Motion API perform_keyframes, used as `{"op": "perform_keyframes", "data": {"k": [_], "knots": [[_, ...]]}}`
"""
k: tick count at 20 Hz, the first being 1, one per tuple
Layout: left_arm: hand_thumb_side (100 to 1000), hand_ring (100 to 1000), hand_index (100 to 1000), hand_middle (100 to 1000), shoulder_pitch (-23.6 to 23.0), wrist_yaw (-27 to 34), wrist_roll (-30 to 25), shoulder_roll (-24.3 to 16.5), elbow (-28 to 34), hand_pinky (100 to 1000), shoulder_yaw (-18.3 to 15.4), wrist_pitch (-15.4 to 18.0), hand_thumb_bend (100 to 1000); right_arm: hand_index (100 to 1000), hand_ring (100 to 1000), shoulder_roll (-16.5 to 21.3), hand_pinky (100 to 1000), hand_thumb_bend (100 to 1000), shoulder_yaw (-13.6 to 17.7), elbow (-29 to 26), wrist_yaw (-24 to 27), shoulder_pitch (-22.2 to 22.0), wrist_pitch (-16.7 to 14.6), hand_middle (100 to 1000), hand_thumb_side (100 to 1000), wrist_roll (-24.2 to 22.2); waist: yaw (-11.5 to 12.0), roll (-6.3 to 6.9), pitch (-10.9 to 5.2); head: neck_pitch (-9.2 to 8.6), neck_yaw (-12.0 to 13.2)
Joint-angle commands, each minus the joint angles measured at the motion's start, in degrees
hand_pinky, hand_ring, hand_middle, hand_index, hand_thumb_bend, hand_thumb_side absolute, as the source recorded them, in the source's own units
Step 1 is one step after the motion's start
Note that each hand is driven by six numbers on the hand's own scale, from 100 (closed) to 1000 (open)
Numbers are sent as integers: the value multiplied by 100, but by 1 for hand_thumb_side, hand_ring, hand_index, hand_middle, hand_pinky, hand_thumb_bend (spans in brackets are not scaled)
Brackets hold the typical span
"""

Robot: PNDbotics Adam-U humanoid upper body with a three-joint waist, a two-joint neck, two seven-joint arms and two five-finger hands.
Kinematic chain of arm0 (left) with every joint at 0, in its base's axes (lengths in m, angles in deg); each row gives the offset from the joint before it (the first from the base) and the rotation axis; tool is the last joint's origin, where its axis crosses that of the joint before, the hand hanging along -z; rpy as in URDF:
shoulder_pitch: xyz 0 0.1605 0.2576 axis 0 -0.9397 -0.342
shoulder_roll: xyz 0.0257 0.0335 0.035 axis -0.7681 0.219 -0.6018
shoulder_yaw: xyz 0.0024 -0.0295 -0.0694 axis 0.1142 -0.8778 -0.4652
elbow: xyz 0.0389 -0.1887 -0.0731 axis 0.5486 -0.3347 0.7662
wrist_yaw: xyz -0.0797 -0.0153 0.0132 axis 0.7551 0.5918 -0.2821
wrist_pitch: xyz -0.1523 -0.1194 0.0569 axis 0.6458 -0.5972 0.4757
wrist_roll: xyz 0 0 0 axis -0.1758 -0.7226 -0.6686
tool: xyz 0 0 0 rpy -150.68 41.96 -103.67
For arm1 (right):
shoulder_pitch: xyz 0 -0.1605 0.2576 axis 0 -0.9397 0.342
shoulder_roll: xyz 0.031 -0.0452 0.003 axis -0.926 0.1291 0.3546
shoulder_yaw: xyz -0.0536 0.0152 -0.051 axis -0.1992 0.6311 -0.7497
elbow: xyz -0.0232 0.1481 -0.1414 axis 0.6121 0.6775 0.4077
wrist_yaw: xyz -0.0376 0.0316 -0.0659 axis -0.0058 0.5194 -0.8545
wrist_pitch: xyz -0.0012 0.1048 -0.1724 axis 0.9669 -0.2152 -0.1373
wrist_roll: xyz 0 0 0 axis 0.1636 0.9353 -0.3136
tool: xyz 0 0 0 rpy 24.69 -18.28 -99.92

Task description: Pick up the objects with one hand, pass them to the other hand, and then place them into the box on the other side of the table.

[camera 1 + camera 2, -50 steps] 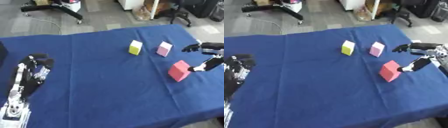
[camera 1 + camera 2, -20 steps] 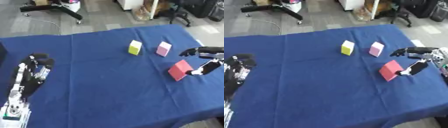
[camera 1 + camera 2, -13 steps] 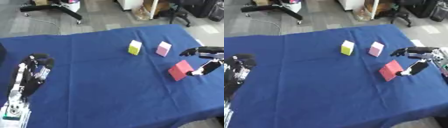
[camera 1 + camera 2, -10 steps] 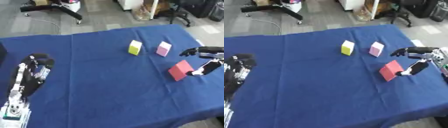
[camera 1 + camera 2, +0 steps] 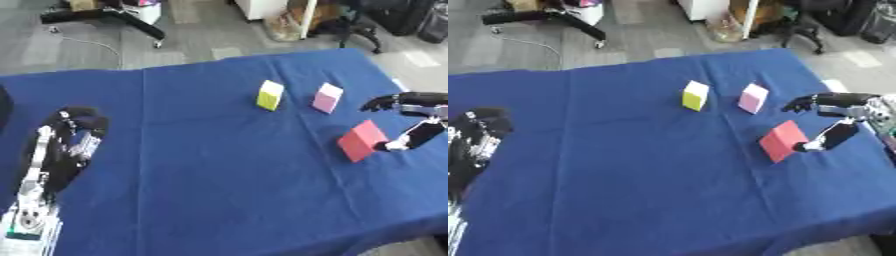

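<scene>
Three blocks stand on the blue table (image 5: 201, 175): a yellow-green one (image 5: 269, 95), a pink one (image 5: 327, 97) and a larger red one (image 5: 361, 140) at the right. My right hand (image 5: 837, 117) comes in from the right edge, open, its thumb tip touching or nearly touching the red block's right side and its fingers spread above and beyond it. My left hand (image 5: 74, 135) rests at the left, fingers curled, holding nothing. No box shows whole; only a dark shape (image 5: 3, 107) sits at the left edge.
Past the table's far edge lies grey floor with a black chair base (image 5: 114, 15) and other furniture. The table's right edge runs just beyond my right hand.
My right hand has drawn slightly closer to the red block, thumb now at its right side. The red block has turned slightly; the other blocks and my left hand have not moved.
</scene>
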Motion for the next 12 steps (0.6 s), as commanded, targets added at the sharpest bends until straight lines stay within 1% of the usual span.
{"op": "perform_keyframes", "data": {"k": [1,12], "knots": [[625,591,671,672,52,-10,-8,-113,116,865,-24,5,561,992,898,302,877,400,71,-131,101,60,-1010,921,493,-1015,-4,-46,8,-14,9],[626,591,670,672,38,-15,-2,-117,111,866,-32,5,558,992,897,404,877,393,99,-370,350,35,-865,919,468,-1035,-20,-66,11,-14,8]]}}
